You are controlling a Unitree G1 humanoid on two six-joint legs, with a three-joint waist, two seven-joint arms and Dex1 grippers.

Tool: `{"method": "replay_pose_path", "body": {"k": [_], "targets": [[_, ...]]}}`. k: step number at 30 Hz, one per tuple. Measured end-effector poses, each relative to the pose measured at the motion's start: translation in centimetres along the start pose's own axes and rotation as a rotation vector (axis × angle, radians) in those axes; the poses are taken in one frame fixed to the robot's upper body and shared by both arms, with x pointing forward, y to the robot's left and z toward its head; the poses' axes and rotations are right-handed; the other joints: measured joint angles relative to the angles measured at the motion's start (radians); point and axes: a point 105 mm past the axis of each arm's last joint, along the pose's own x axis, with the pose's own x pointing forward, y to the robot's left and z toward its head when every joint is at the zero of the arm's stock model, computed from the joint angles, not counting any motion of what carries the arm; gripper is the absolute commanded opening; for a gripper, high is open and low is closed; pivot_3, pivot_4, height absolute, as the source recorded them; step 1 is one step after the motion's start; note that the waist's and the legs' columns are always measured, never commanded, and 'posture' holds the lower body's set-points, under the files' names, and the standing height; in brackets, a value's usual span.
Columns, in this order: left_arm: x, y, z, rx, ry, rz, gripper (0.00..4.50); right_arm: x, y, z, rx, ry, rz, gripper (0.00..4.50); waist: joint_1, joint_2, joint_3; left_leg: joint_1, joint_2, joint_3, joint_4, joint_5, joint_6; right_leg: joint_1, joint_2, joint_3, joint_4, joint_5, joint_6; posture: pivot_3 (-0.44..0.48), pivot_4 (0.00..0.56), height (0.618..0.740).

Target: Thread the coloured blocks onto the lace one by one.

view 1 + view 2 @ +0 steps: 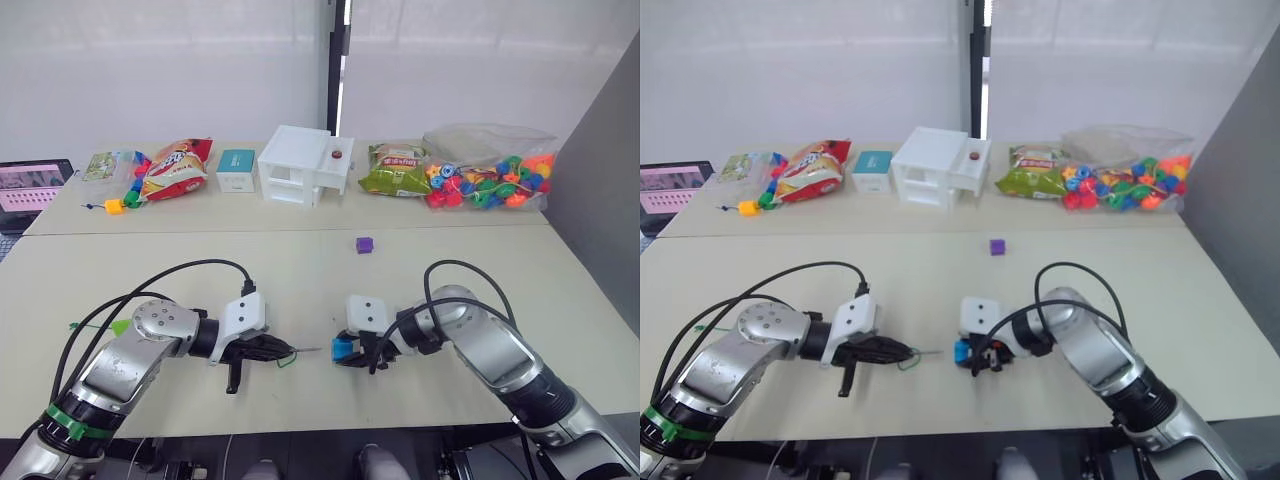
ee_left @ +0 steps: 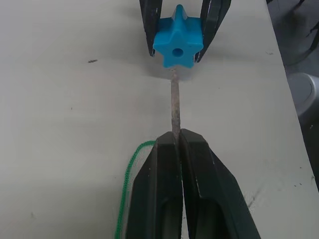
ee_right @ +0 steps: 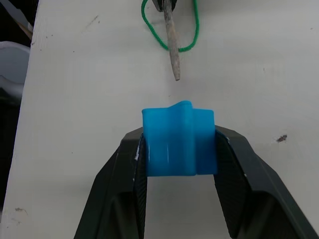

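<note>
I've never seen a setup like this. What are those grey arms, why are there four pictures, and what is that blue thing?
This is a humanoid robot with two arms at a table. Two pictures come from cameras in its head, looking down; the other two come from a camera on each wrist. The left gripper is shut on the lace, a green string with a stiff tip. The right gripper is shut on a blue star block with a hole through it. The tip points at the block but is not yet inside. Farther back lie a purple block, a bag of coloured blocks, snack packets and a white box.
</note>
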Motion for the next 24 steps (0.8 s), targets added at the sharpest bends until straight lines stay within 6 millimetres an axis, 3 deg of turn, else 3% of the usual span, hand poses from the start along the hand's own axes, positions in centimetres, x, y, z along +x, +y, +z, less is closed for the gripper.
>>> {"method": "replay_pose_path", "body": {"k": [12,24], "targets": [[1.9,-0.4,-1.2,0.027,0.022,-0.02,0.0,0.5,0.3,-0.5,-0.029,0.054,0.014,1.33,0.0,0.0,0.0,0.0,0.0,0.0,0.0,0.0,0.0,0.0,0.0,0.0,0.0,0.0,0.0,0.0,0.15,0.74],[2.8,0.0,-0.4,0.038,0.001,-0.003,0.0,0.5,0.2,-0.5,-0.028,0.055,0.006,1.33,0.0,0.0,0.0,0.0,0.0,0.0,0.0,0.0,0.0,0.001,0.0,0.0,0.0,0.0,0.0,0.0,0.15,0.74]]}}
